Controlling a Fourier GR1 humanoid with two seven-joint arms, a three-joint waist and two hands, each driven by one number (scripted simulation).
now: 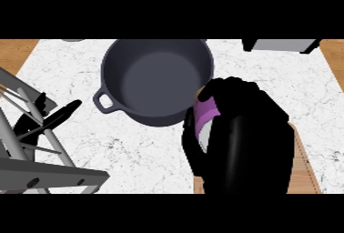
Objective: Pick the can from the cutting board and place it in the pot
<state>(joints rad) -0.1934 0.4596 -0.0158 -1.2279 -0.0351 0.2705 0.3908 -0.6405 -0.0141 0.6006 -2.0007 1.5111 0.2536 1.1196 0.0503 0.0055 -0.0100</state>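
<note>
Head view shows no readable writing anywhere; the can (205, 113) carries only a purple band with a white patch lower down, and no brand can be made out. The right hand (245, 136) has its fingers (232, 86) curled over the can's top and its thumb side against the can's left, so the hand is closed around it and hides most of it. What shows of the can is a narrow strip, upright or slightly tilted, its long axis running roughly up the view with the upper end toward the pot (156, 77). The can sits just beside the pot's near right rim, seemingly touching or overlapping it, not inside. The pot is dark grey, open, with a loop handle (103, 101) on its left. Under the hand, a wooden cutting board (306, 168) shows at the lower right on the marble counter (134, 150). The left hand (50, 118) shows at the left edge, fingers straight, beside a grey metal frame (40, 175).
</note>
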